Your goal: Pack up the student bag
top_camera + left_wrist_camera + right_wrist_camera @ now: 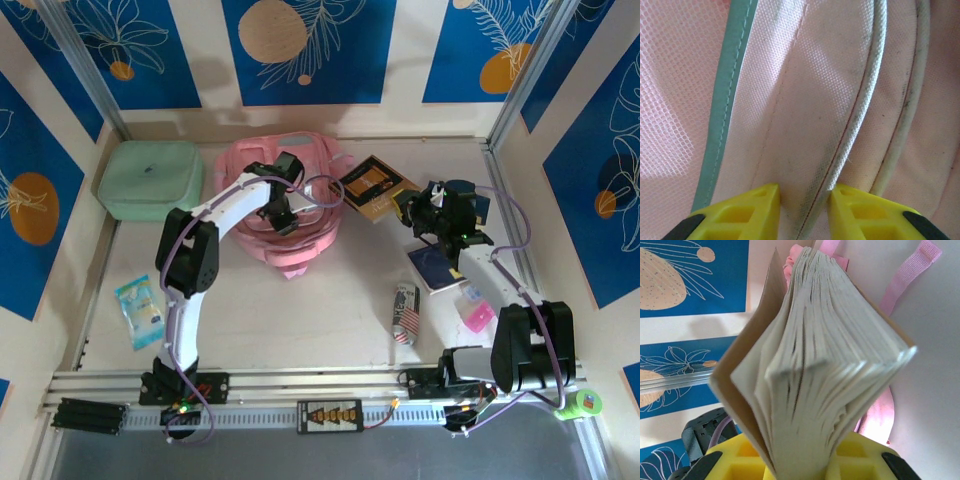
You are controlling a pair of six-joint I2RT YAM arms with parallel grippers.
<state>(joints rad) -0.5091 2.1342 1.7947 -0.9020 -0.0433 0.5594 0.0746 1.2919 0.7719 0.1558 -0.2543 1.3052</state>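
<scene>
The student bag [305,240], pink and soft, lies at the back middle of the table. My left gripper [283,215] reaches down onto its top. In the left wrist view its yellow fingers [752,210] are open around a fold of the bag's pink fabric [815,100] with pale piping. My right gripper [428,212] is shut on a thick book with a brown cover [375,187], held just right of the bag. In the right wrist view the book's fanned pages [825,340] rise between the yellow fingers [860,455], with a pink strap [905,275] behind.
A mint green case [150,180] sits at the back left. A tissue packet [140,312] lies front left. A blue booklet [435,268], a can [405,313] and a pink item [477,317] lie front right. A green tape roll [585,403] sits by the right base.
</scene>
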